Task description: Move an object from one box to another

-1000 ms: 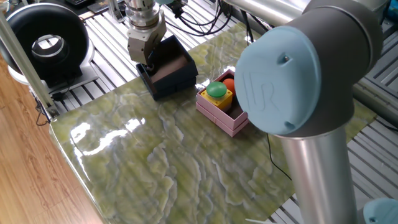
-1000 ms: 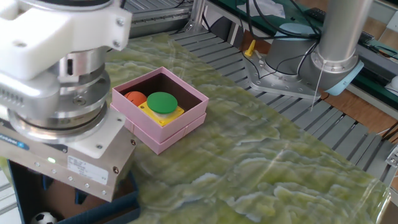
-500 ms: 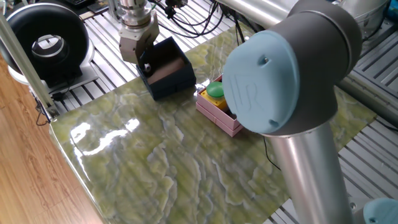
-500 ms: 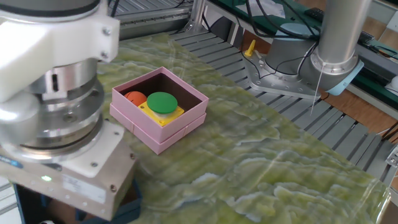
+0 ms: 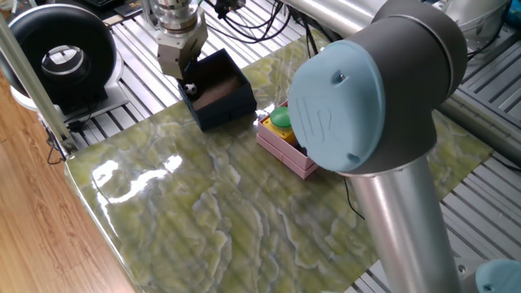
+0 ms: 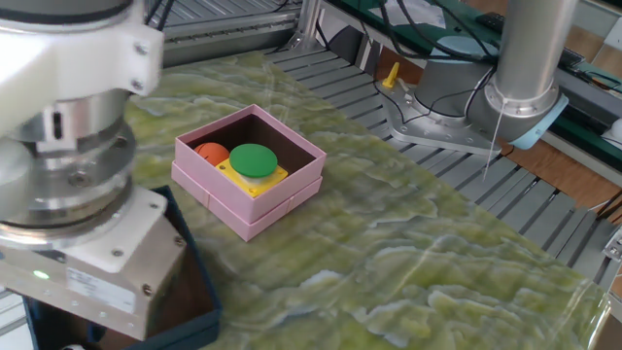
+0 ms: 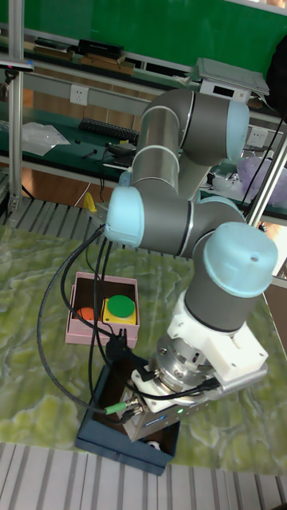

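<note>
The navy box (image 5: 225,104) stands at the mat's far edge; its rim shows again in the other fixed view (image 6: 197,282) and in the tall view (image 7: 102,434). My gripper (image 5: 188,81) hangs over its left corner, fingers pointing down just above the rim. A small black-and-white ball (image 5: 190,87) sits right at the fingertips, and the fingers look shut on it. In the other fixed view the gripper's housing (image 6: 78,262) hides the fingers. The pink box (image 6: 284,199) beside it holds a yellow block with a green cap (image 6: 254,158) and an orange ball (image 6: 211,153).
My arm's large blue-capped elbow (image 5: 366,98) covers part of the pink box (image 5: 281,148). A black round device (image 5: 61,53) sits on the slatted metal top beyond the mat's left corner. The arm's base (image 6: 525,92) stands at the far right, with cables near it.
The gripper has stayed level over the navy box and shifted slightly left over the past second. In the last half second it barely moved. The pink box and its contents stayed put.
</note>
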You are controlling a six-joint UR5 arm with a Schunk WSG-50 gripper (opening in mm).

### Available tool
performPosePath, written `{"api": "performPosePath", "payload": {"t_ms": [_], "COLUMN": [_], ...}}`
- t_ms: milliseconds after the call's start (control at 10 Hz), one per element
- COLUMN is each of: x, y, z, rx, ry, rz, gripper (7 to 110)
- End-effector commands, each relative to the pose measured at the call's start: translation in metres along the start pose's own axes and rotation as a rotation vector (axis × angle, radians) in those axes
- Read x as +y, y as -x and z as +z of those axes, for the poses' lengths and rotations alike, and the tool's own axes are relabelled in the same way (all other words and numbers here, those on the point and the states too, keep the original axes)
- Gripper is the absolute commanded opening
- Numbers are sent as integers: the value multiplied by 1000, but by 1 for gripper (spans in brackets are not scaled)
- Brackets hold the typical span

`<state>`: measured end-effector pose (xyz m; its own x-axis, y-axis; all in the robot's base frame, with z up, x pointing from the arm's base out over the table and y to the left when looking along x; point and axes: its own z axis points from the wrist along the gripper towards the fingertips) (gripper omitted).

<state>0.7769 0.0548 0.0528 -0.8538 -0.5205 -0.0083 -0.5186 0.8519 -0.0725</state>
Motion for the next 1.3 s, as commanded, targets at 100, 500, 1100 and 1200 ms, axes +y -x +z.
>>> {"api": "performPosePath", "payload": {"t_ms": [100, 500, 1100, 1200], "x": [-17, -4, 8, 4], "y": [10, 8, 15, 17], "z": [15, 24, 28, 27], "rx": [-82, -77, -83, -87], "ry": [23, 41, 30, 12], "rz": [-9, 28, 40, 42], "gripper": [44, 44, 44, 44]}}
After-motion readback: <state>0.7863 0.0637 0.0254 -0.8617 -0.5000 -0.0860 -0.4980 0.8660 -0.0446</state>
